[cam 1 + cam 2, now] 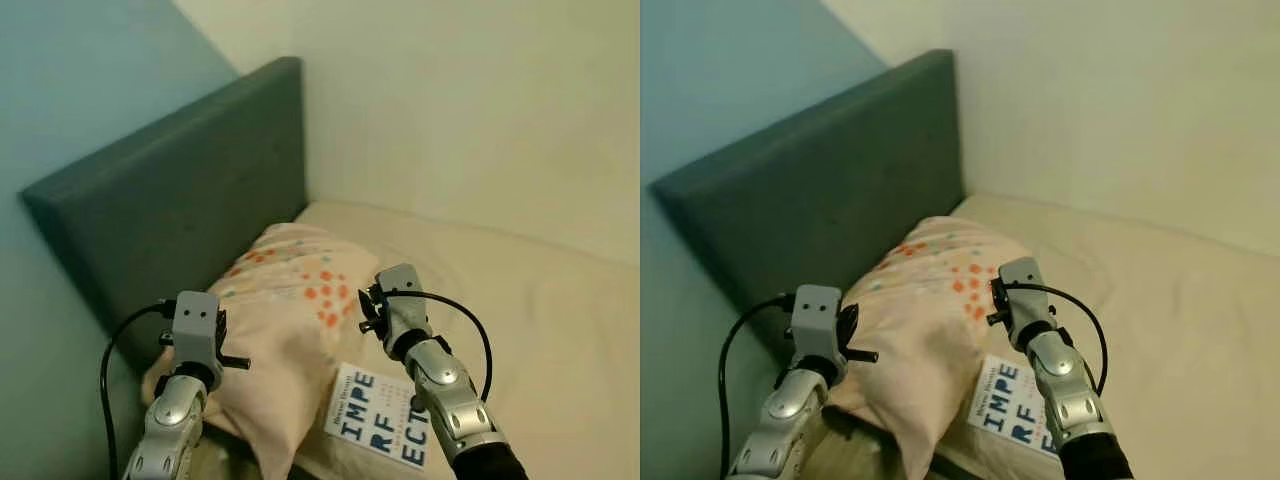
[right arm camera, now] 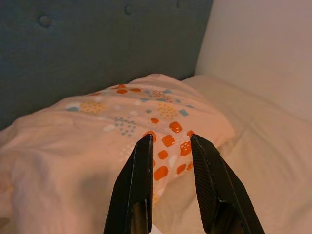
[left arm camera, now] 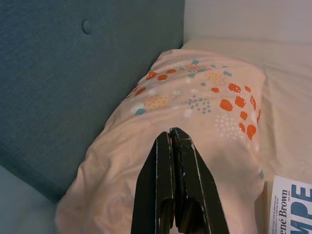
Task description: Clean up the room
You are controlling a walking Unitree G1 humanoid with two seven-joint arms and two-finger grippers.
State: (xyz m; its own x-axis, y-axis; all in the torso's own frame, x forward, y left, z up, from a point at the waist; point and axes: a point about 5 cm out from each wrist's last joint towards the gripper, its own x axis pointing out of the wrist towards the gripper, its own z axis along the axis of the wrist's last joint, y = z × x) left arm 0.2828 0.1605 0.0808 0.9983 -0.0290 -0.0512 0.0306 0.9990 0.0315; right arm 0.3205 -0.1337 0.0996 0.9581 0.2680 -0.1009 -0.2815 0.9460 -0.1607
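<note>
Peach pillow (image 1: 290,300) with orange dots lies on the bed (image 1: 540,300) against the teal headboard (image 1: 180,200) — a book (image 1: 385,415) sits just beside it. Left gripper (image 3: 174,139) hovers over the pillow, fingers pressed together — right gripper (image 2: 170,141) has its fingers apart above the dotted end.

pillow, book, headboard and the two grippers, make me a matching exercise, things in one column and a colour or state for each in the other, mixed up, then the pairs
Things
1. pillow
2. book
3. headboard
4. left gripper
5. right gripper

Colours or states
A. fingers apart
B. dark teal, buttoned fabric
C. white cover with large blue letters
D. fingers pressed together
E. peach with orange and teal spots

Pairs: 1-E, 2-C, 3-B, 4-D, 5-A
</note>
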